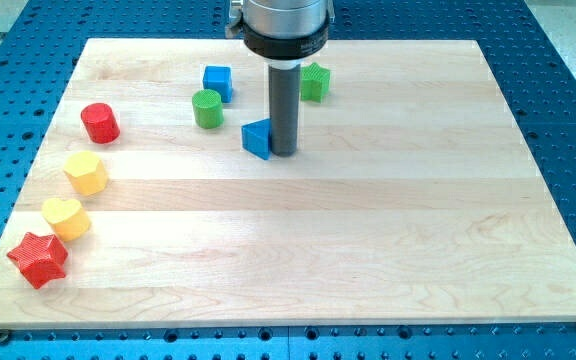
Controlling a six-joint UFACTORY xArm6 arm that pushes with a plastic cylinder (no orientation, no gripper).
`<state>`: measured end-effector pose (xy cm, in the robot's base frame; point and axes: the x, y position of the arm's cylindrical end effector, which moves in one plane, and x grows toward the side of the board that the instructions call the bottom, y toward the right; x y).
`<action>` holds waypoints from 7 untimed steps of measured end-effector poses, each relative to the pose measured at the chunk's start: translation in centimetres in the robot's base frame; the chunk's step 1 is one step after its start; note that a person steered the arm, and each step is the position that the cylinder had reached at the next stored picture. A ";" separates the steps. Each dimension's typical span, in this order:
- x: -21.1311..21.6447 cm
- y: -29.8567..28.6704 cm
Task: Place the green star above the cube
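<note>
The green star (315, 82) sits near the view's top, partly hidden behind my rod. The blue cube (217, 82) lies to its left, with a green cylinder (207, 108) just below the cube. My tip (283, 152) rests on the board below the green star, touching the right side of a blue triangular block (257, 138). The tip is right of and below the cube.
A red cylinder (99, 123), a yellow hexagonal block (86, 173), a yellow heart (66, 217) and a red star (38, 259) run down the view's left side of the wooden board (368, 250). A blue perforated table surrounds the board.
</note>
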<state>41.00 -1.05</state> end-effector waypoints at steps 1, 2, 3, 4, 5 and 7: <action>0.0 -3.3; 0.0 -6.0; 0.3 -5.7; 0.3 -2.3; -2.0 6.4; -10.0 7.1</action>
<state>31.02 6.02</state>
